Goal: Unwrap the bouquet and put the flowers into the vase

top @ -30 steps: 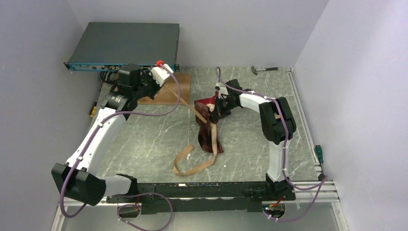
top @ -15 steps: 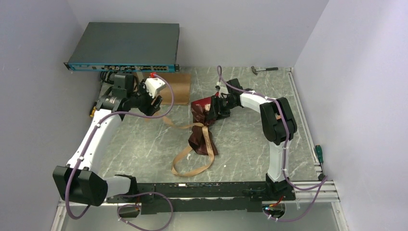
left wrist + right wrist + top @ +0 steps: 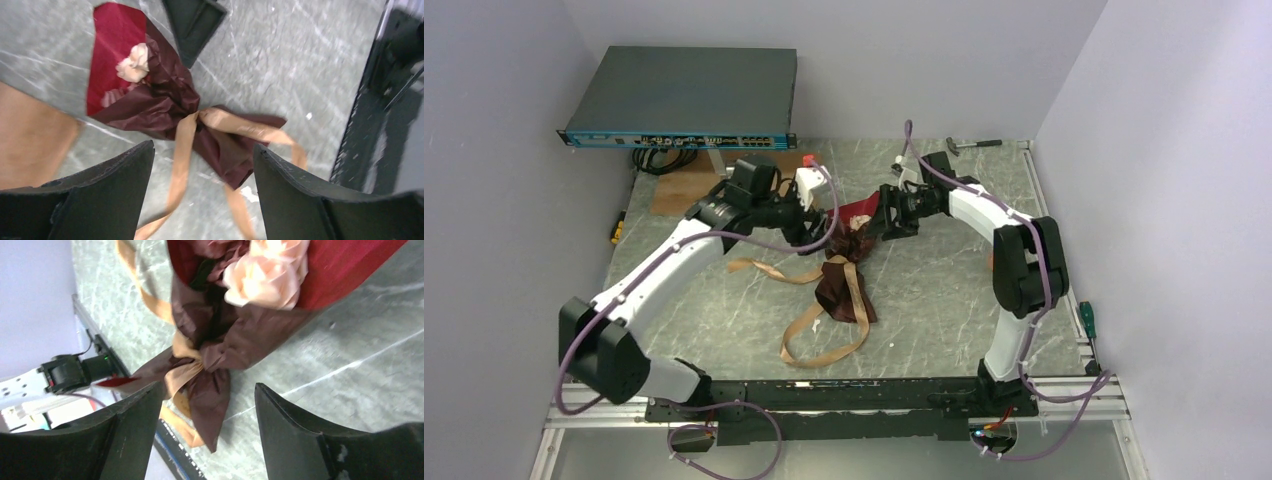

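Table point(image 3: 724, 300): grey marble, bouquet point(image 3: 844, 272) lying mid-table, still tied
Hidden: roses point(image 3: 260, 275) show only their heads, the rest buried in dark red paper point(image 3: 165, 100)
Left gripper point(image 3: 202, 150): jaws wide, empty, above the bouquet; earlier it held the ribbon point(image 3: 769, 268) far left
Right gripper point(image 3: 209, 387): wide, empty, having released the paper

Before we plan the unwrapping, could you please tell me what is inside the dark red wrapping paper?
Pale pink roses show at the open end of the wrapping paper. Their stems are hidden where the tan ribbon cinches it.
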You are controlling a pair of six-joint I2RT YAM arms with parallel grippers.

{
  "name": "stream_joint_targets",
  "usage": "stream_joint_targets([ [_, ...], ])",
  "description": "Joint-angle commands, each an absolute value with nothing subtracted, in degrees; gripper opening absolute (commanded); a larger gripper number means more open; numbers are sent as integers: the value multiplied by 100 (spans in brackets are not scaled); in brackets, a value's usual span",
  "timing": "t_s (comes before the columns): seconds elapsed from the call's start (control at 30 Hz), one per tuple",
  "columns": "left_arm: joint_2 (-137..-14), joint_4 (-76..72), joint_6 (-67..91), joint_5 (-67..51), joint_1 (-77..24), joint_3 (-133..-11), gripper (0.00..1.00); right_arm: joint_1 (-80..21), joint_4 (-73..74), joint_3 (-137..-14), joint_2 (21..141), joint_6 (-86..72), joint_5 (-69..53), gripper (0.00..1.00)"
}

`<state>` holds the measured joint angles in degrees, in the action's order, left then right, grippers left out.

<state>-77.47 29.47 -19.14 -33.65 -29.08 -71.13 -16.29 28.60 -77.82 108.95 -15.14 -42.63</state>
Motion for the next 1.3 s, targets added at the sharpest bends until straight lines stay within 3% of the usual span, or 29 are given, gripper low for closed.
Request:
stream_joint_targets([
  [0.0,-8368,2063,675,-3482,-2952,-7019,79,-1623,2661,-7359,10299,-1756,-5070,67],
  [0.13,-8714,1692,1728,-3263,-2977,-6715,83,-1857,2398,-7113,10214,-2038,-5240,59],
  [0.4,-9166,1413,2137,-2915,-3127,-6109,82,-2270,2223,-6974,10491,-1981,-5112,59],
  [0.8,-9556,1024,2174,-3005,-3136,-5800,73,-2357,2212,-7018,10983,-1910,-5223,32],
  [0.93,-9694,1029,2222,-2999,-3130,-5801,59,-2364,2270,-7061,10991,-1835,-5247,11],
  [1.0,-9720,1102,2232,-2986,-3129,-5780,48,-2357,2394,-7097,10982,-1700,-5232,1],
  [1.1,-9712,1274,2173,-2876,-3120,-5744,32,-2318,2636,-7159,10978,-1449,-5149,0],
  [1.23,-9671,1578,2044,-2580,-3076,-5708,2,-2197,3028,-7253,10996,-1059,-4904,0],
  [1.27,-9661,1649,2007,-2523,-3076,-5705,0,-2159,3160,-7287,11007,-934,-4852,0],
])
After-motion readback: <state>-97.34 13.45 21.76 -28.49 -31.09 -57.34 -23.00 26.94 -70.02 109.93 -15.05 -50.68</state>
